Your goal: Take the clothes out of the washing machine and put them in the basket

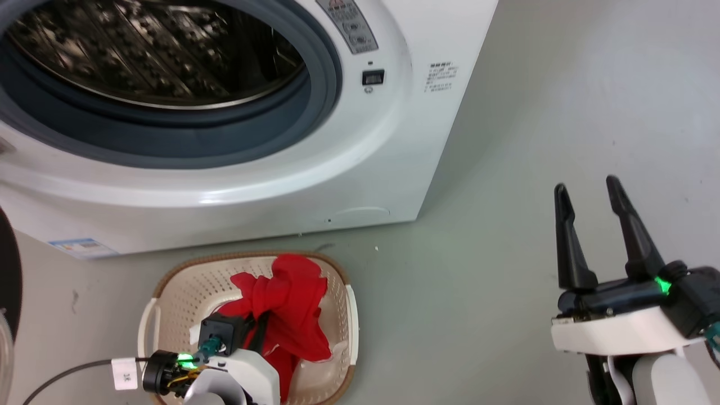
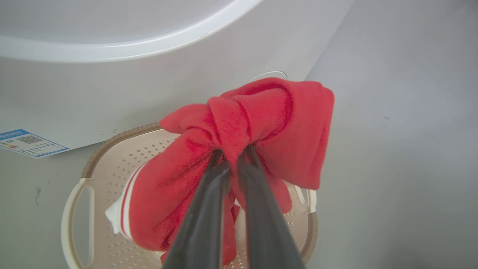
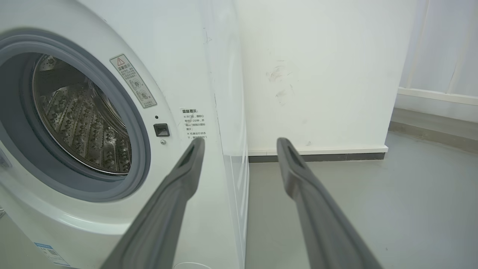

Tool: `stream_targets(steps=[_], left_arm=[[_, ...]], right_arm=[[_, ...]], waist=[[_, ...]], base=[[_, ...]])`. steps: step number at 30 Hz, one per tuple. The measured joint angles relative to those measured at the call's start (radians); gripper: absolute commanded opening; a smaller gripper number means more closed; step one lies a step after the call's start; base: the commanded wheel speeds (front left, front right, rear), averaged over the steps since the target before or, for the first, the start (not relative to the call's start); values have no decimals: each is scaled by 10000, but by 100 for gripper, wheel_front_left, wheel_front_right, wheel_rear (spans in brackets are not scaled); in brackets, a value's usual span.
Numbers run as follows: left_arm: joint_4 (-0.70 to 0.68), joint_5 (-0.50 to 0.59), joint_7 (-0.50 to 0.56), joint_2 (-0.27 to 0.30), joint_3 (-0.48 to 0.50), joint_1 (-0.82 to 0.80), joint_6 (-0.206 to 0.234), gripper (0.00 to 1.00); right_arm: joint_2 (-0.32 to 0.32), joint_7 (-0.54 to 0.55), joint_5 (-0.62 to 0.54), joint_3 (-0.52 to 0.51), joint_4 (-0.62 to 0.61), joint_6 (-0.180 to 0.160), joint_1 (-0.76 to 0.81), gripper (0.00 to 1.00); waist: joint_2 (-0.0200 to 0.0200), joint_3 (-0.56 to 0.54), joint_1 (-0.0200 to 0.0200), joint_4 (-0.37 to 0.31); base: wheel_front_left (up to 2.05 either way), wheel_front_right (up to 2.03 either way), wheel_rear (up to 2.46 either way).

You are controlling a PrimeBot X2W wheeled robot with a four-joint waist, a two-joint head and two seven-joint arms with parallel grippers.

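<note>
A soft red garment (image 2: 254, 127) with a white striped cuff hangs bunched over the cream basket (image 2: 112, 164), with my left gripper (image 2: 231, 158) shut on it. In the head view the same red garment (image 1: 287, 304) drapes down into the basket (image 1: 185, 281), and my left wrist covers its lower part. The white washing machine (image 1: 360, 163) stands behind, its porthole open and its steel drum (image 1: 152, 50) showing no clothes. Off to the right my right gripper (image 1: 588, 191) is open and holds nothing, above the bare floor. In the right wrist view the right gripper (image 3: 239, 144) points past the washer's front corner (image 3: 209, 123).
The basket sits on the grey floor just in front of the washer's base. A dark door edge (image 1: 8, 270) shows at the far left. A white wall with a dark skirting (image 3: 317, 157) runs behind the washer. Open floor lies to the right.
</note>
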Motion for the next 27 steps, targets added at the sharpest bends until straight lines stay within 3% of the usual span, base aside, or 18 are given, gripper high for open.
stream_targets(steps=[18, 27], left_arm=[[4874, 493, 46, 677, -594, -3822, 29, 0], [5685, 1016, 754, 886, -1241, -5232, 270, 0]], right_arm=[[-2, 0, 107, -453, -635, 0, -1827, 100], [0, 0, 240, -631, -886, 0, -2374, 100]], waist=[[0, 3549, 2, -298], [0, 5158, 3, -276]], base=[[0, 0, 0], [0, 0, 0]])
